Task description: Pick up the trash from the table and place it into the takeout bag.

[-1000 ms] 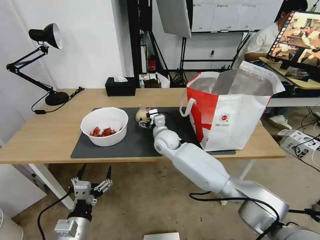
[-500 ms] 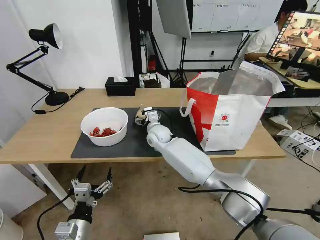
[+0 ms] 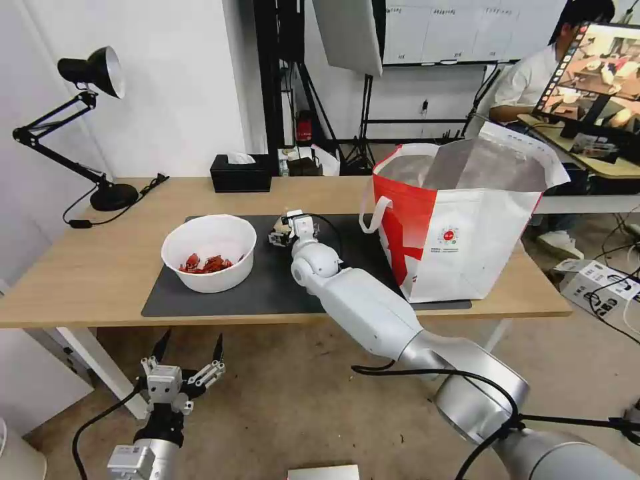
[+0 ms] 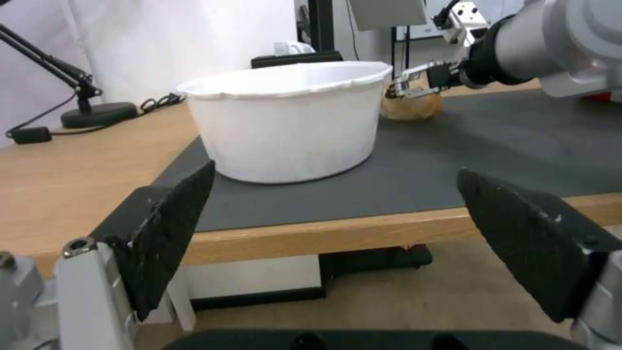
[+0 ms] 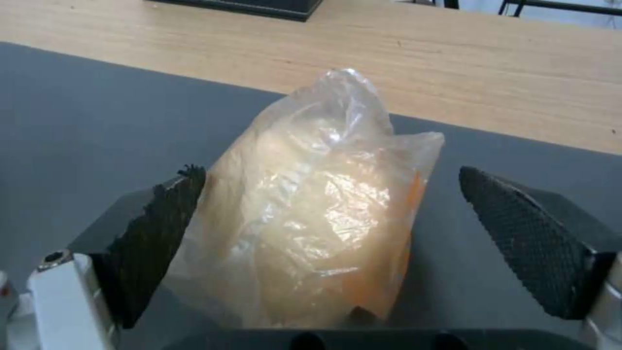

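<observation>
Right wrist view: the right hand [image 5: 330, 243] is released, its fingers [image 5: 155, 233] straddling the knotted clear bag [image 5: 311, 214] on the bench's grey mat [image 5: 84, 121]. Head view adds the takeout bag [image 3: 460, 227] to the right of it, its logo unreadable, and the left hand [image 3: 189, 348], released, below the bench.

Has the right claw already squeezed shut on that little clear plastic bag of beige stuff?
No, the right gripper is open, with the small clear plastic bag between its fingers.

Right tool [image 5: 324, 233] open, reaching forward; left tool [image 3: 189, 357] parked low.

The right gripper [image 3: 279, 235] covers most of the knotted bag [image 3: 283, 229] (contents blurred, unidentifiable) near the mat's [image 3: 267, 293] far edge.
</observation>
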{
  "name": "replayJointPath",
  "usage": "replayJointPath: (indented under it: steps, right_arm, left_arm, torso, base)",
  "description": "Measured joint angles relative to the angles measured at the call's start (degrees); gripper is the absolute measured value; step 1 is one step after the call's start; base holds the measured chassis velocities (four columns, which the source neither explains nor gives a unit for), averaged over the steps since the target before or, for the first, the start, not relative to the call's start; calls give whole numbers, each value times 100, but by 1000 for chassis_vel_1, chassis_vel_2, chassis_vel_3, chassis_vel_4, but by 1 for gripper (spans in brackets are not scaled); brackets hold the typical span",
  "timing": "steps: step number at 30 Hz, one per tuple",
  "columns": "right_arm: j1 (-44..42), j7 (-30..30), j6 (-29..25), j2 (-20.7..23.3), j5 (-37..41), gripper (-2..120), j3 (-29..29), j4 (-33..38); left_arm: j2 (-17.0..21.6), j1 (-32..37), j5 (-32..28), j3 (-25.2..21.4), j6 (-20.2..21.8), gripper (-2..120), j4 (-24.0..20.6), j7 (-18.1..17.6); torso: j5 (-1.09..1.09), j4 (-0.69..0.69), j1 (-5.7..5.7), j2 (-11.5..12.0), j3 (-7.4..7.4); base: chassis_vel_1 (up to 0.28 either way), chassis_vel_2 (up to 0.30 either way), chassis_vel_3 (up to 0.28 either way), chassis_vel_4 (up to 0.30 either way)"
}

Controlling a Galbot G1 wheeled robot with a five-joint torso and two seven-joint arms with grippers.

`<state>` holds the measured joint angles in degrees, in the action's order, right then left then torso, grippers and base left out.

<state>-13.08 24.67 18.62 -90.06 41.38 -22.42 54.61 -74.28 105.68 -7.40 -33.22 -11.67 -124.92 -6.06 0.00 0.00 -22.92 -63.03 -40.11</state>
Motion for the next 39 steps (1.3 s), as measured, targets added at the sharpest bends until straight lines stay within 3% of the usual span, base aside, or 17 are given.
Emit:
replayJointPath:
  steps: [12, 21, 24, 30, 32, 39]
  right_arm:
    - [37, -40, 137, 2, 136, 100, -104, -38]
    - [6, 18, 153, 4, 204, 70, -115, -34]
    - [-25, 74, 175, 9, 226, 54, -93, -1]
    - [-62, 130, 179, 30, 227, 38, -77, 77]
    - [-133, 271, 160, 125, 196, 26, -106, 341]
    - [-455, 671, 77, 713, 4, 8, -333, 1542]
  left_arm:
    - [19, -3, -15, 5, -14, 100, -57, -7]
    - [51, 23, -31, -2, -26, 100, -107, -16]
    - [51, 25, -31, 21, -31, 100, -107, -18]
    - [53, 25, -30, 40, -39, 100, -107, -20]
    - [74, 30, -30, 37, -55, 100, -107, -23]
    - [106, 38, -37, 22, -77, 100, -107, -34]
  torso:
    - [0, 0, 0, 0, 0]
    - [0, 0, 0, 0, 0]
    - [0, 0, 0, 0, 0]
    - [0, 0, 0, 0, 0]
    - [0, 0, 0, 0, 0]
    - [0, 0, 0, 0, 0]
  base:
    - [0, 0, 0, 0]
    - [0, 0, 0, 0]
    - [0, 0, 0, 0]
    - [0, 0, 0, 0]
    - [0, 0, 0, 0]
    - [0, 0, 0, 0]
